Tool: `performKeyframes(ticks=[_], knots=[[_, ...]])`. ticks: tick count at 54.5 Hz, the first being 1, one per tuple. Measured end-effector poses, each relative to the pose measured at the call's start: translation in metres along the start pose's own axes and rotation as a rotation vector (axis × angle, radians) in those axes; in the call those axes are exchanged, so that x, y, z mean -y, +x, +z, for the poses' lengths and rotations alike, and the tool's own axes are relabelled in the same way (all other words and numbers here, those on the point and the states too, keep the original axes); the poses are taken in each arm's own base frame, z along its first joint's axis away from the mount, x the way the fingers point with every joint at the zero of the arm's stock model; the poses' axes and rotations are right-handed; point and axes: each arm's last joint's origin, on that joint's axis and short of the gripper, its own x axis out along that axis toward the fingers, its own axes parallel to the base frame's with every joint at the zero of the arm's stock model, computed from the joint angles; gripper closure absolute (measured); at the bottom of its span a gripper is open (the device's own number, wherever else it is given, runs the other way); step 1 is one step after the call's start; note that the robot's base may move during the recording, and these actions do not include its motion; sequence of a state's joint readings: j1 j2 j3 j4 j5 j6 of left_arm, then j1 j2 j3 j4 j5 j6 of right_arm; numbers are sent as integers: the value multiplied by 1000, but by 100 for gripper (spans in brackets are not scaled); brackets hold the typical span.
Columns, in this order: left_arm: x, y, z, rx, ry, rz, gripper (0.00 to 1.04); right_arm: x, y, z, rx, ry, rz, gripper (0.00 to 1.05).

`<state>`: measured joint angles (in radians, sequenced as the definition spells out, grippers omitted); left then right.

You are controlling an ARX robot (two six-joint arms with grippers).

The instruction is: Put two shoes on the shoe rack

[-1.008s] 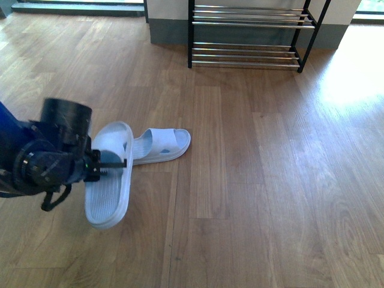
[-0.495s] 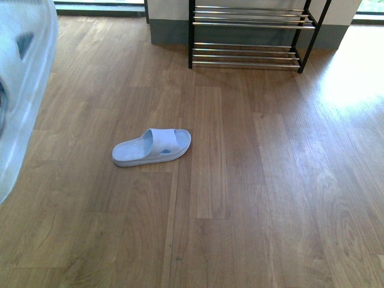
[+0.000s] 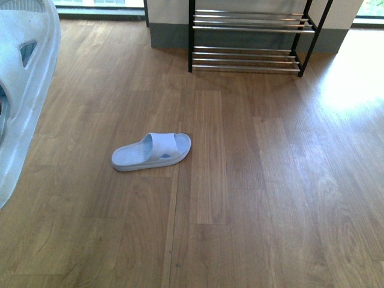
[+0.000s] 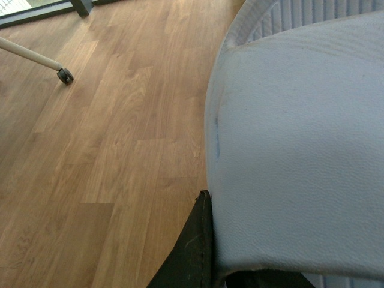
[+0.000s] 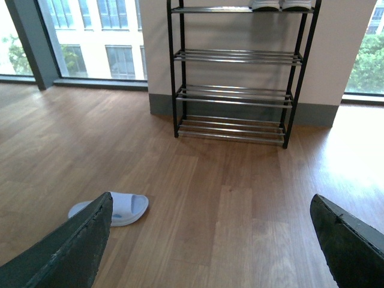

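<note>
Well short of the shoe rack (image 3: 252, 27), one slide (image 3: 27, 90) is riding far higher than a second ago, the left gripper (image 4: 219, 270) pinching its strap edge. The other slide (image 3: 151, 151) is lying on the floor. The right gripper (image 5: 211, 204) is hanging spread and empty. That thin edge hold is risking a slip or swing during the carry.

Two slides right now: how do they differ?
The held slide is clamped in the left gripper, off the floor. The floor slide lies untouched on the wood.
The held slide is tipped up steeply and cropped at the front view's left edge. The floor slide lies flat, sole down, fully visible.
Shared: both are pale blue with a strap, and neither is on the rack.
</note>
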<state>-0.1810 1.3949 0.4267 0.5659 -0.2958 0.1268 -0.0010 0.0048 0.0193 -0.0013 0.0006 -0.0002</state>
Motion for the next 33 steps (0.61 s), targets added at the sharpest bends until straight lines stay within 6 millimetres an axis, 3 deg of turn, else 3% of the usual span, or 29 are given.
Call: performKeyframes(ticks=[33], knots=[[0, 0, 0, -1, 3, -2, 103, 0, 0, 0, 1, 0, 0, 9]])
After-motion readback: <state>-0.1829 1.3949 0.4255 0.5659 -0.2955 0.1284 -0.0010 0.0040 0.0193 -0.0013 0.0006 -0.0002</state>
